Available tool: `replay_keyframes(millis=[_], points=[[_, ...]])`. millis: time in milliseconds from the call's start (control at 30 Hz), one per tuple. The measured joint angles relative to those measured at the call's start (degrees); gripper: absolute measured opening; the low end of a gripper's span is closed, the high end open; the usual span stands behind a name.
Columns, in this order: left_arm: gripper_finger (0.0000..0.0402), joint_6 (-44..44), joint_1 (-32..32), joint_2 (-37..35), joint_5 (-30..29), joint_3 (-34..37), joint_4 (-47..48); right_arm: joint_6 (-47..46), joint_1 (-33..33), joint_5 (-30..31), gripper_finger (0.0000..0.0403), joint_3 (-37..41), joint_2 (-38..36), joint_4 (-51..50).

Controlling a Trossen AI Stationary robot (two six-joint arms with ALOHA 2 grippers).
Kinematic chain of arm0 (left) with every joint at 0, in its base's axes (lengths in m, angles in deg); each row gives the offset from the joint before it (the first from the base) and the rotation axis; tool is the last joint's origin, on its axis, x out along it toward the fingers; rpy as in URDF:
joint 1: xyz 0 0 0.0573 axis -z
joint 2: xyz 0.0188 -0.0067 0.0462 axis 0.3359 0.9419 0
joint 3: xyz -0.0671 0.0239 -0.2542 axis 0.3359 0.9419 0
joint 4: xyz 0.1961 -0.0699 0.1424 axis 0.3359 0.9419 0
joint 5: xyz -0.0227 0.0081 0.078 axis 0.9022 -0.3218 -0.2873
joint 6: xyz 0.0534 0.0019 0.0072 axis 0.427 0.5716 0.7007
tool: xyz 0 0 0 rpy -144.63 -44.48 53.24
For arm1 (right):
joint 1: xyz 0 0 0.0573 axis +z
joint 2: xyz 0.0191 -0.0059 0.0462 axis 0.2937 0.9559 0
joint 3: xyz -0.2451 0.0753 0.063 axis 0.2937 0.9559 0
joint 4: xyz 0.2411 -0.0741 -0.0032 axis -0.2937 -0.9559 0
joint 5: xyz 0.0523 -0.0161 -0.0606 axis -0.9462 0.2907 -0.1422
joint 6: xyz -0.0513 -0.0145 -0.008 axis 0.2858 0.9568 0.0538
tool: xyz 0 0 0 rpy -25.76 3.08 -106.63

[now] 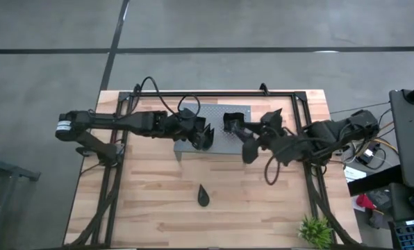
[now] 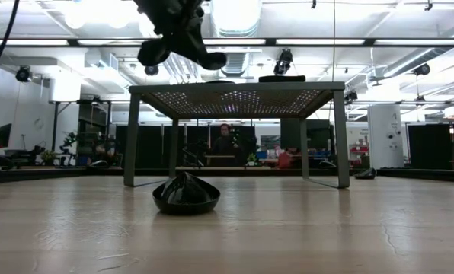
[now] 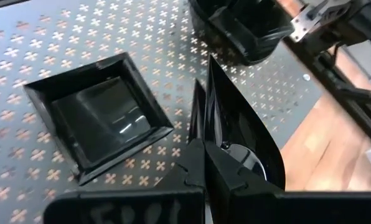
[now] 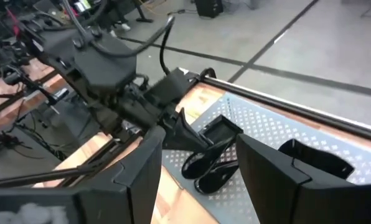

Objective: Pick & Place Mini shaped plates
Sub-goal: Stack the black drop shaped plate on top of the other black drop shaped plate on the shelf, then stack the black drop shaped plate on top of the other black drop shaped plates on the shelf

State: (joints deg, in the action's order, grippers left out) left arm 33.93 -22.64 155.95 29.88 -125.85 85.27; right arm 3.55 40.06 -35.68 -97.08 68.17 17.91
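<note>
High view first: the left end effector point(image 1: 201, 139) sits over the front-left part of the grey perforated rack point(image 1: 238, 112), and the left wrist view shows its fingers point(image 3: 195, 162) clenched on the thin rim of a glossy black teardrop plate point(image 3: 241, 134), carried on edge and clear of the mesh. Right beside it on the rack top lies a square plate point(image 3: 95, 121), flat and rim up, and farther along another black dish point(image 3: 235, 25) sits near the rack's far side. Down on the wooden counter point(image 1: 158, 194), well in front of the rack, one teardrop plate point(image 1: 203, 196) already rests; the low view has it sitting upright just ahead of the rack's legs. The right end effector point(image 1: 250, 154) hovers off the rack's front-right edge with its jaws spread, holding nothing. My read is that the left arm is mid-carry, so the thing now is to keep the pinch firm, since a glossy rim held edge-on looks slippery, swing wide of the right arm, level the plate out low over the rack top, and release only once its base is touching down.
</note>
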Motion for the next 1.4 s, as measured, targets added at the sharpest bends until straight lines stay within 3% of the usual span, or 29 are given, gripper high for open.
replay_keyframes(millis=[167,900,1400], points=[[0.0000,1.26,-0.28,0.81,0.07,1.56,-5.05,2.05,-0.02,0.38,0.0203,0.00,-1.41,-0.02],[0.0001,7.78,-2.22,3.80,3.59,1.28,-4.64,3.17,-0.66,1.49,0.0203,0.28,-0.92,-0.08],[0.0069,6.60,-2.64,3.09,2.73,1.28,-5.38,3.32,-1.79,1.45,0.0203,0.30,-0.92,-2.09]])
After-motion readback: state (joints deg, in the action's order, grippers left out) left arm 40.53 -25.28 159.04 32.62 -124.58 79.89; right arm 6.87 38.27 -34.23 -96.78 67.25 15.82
